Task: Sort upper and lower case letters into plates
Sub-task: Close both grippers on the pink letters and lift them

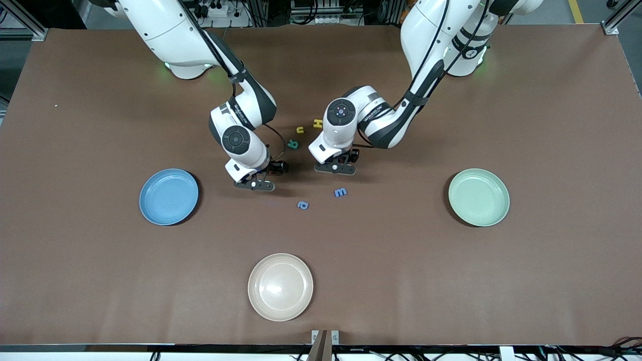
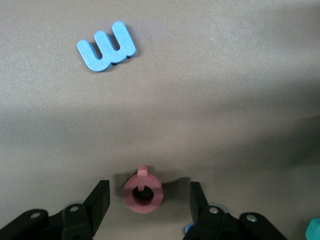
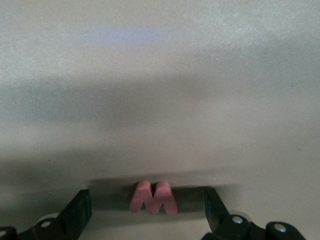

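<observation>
The brown desk (image 1: 551, 276) carries three plates. The sky blue plate (image 1: 169, 196) lies toward the right arm's end, the pale mint green plate (image 1: 479, 197) toward the left arm's end, and a beige cream plate (image 1: 280, 286) sits between them, nearer to the front camera; all three hold nothing.

Both arms reach down to the middle of the desk. The right claw (image 3: 148, 210) is low over the desk with its fingers apart, a pink letter M (image 3: 153, 198) lying between them, not gripped. The left claw (image 2: 150, 202) is likewise low, its fingers spread either side of a pink ring-shaped letter (image 2: 143, 192), perhaps a lowercase one, though its form is hard to read.

A blue letter m (image 1: 340, 192) lies just nearer to the front camera than the left claw, and a smaller blue rounded letter (image 1: 303, 205) lies beside it. Between the two arms, farther from the camera, sit a green letter (image 1: 293, 144), a yellow n (image 1: 300, 130) and a yellow H (image 1: 317, 123).
</observation>
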Robot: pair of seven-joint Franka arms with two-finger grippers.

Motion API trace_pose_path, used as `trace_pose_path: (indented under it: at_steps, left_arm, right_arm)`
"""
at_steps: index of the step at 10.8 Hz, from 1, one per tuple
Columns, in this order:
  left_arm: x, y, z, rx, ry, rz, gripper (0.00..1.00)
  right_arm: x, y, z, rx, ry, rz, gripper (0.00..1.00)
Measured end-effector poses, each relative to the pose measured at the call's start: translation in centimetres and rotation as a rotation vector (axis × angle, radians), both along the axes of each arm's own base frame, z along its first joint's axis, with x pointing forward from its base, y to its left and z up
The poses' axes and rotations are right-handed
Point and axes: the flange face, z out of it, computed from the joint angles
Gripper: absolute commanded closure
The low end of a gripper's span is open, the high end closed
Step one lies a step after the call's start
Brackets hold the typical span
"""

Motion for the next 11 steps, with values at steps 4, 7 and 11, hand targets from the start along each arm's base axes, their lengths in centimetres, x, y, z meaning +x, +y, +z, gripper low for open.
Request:
trace_pose_path:
  at_steps: [4,7,11]
  left_arm:
    - [-0.36,0.32,-0.70,0.012,0.010,-0.002,0.32]
    - [-0.55,0.55,-1.01,0.018,0.015,-0.003,0.43]
    - [-0.28,0.69,-0.51,0.019,0.010,0.001,0.93]
  right_arm:
    - [-0.34,-0.02,-0.25,-0.005,0.006,-0.004,0.21]
    - [-0.26,0.01,0.12,-0.002,0.000,-0.004,0.43]
    - [-0.21,0.11,0.42,0.002,-0.004,-0.004,0.71]
